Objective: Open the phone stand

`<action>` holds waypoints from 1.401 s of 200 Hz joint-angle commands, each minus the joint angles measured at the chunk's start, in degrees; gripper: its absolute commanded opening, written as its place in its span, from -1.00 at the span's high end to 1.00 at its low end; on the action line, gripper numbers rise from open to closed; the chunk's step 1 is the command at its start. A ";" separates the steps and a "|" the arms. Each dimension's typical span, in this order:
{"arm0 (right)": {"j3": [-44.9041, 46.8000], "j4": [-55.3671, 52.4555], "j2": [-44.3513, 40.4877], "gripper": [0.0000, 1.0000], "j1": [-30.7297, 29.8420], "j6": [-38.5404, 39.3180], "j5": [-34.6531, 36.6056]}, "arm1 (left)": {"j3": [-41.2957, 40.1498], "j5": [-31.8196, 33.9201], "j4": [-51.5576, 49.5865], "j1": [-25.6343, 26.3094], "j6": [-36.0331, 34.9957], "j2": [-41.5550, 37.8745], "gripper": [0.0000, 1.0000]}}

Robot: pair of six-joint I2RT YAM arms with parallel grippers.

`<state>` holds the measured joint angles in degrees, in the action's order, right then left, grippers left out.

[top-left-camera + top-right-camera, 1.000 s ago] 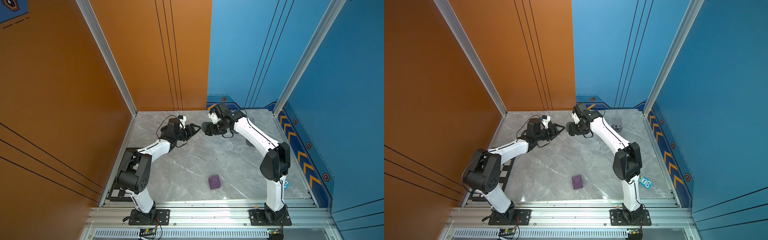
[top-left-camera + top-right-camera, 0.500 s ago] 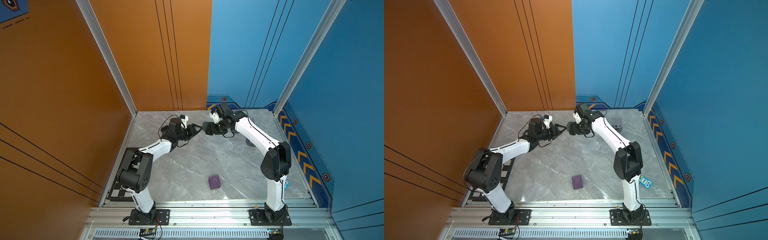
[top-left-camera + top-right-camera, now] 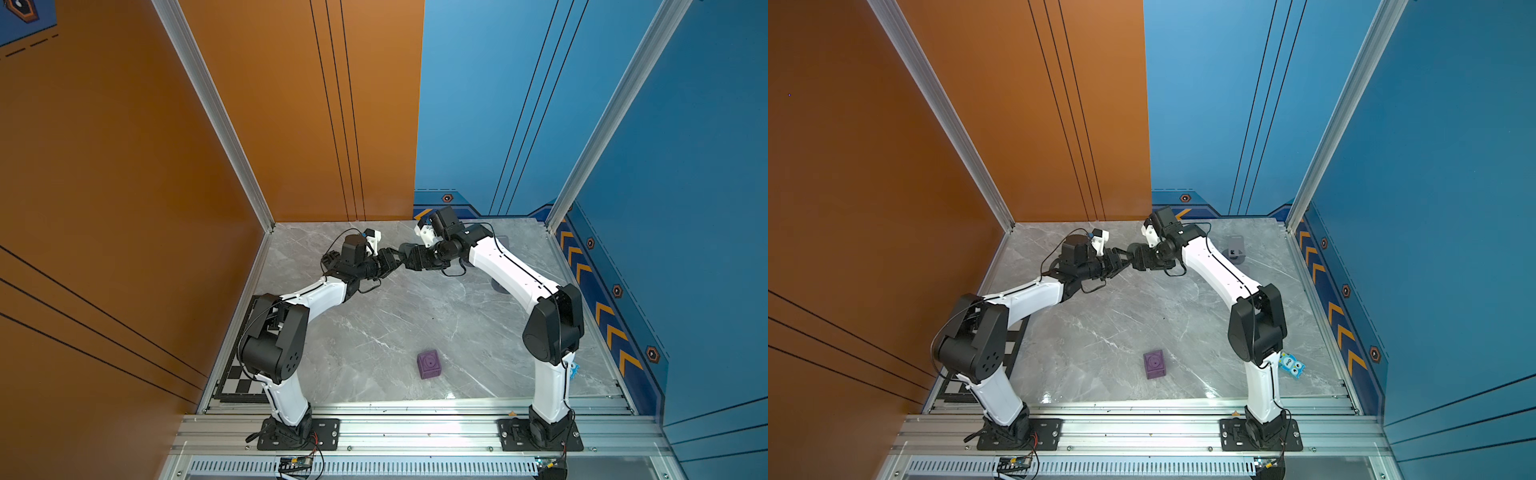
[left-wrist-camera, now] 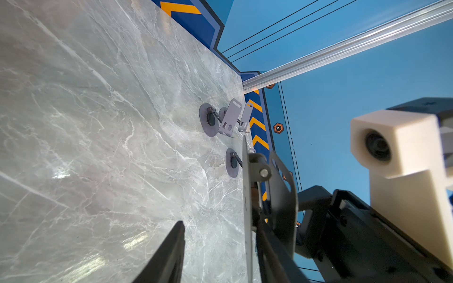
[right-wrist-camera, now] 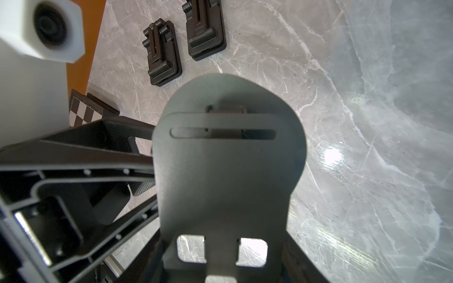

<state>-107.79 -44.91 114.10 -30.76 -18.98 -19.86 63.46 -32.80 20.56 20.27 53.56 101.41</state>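
The grey phone stand (image 5: 228, 171) hangs in the air near the back of the table, and my right gripper (image 5: 221, 254) is shut on its lower end. In the left wrist view the phone stand (image 4: 247, 196) shows edge-on, its two plates spread slightly from a hinge. My left gripper (image 4: 220, 225) faces the right one and is open. One finger lies against the thin plate. The other finger (image 4: 171, 250) stands apart from the plate across a gap. In both top views the two grippers meet tip to tip at the phone stand (image 3: 401, 254) (image 3: 1126, 254).
A purple cube (image 3: 429, 364) sits near the table's front. A blue owl toy (image 3: 1291, 365) lies by the right arm's base. Opened grey stands (image 4: 228, 120) stand at the back right. Two black folded stands (image 5: 163, 61) and a checkerboard (image 3: 237, 380) lie along the left side.
My left gripper has moved in toward the right gripper and its jaws have narrowed around the stand's plate. The right arm has shifted slightly toward the left gripper with the stand.
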 commanded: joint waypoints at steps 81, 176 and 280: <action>-1.46 3.82 -2.07 0.39 -1.62 -2.27 -2.55 | 2.37 -2.73 3.53 1.26 1.29 1.98 1.00; -5.07 -4.33 -2.52 0.41 -1.35 0.67 0.03 | -3.61 -1.86 3.44 1.09 -4.12 0.56 1.00; -14.57 -13.55 -2.05 0.40 -0.87 4.39 2.85 | -11.40 -0.60 3.40 -0.22 -10.03 0.28 1.00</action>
<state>-116.11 -58.48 114.21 -31.62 -17.28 -17.74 56.14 -36.56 33.28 20.86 47.51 99.29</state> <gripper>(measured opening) 0.608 0.048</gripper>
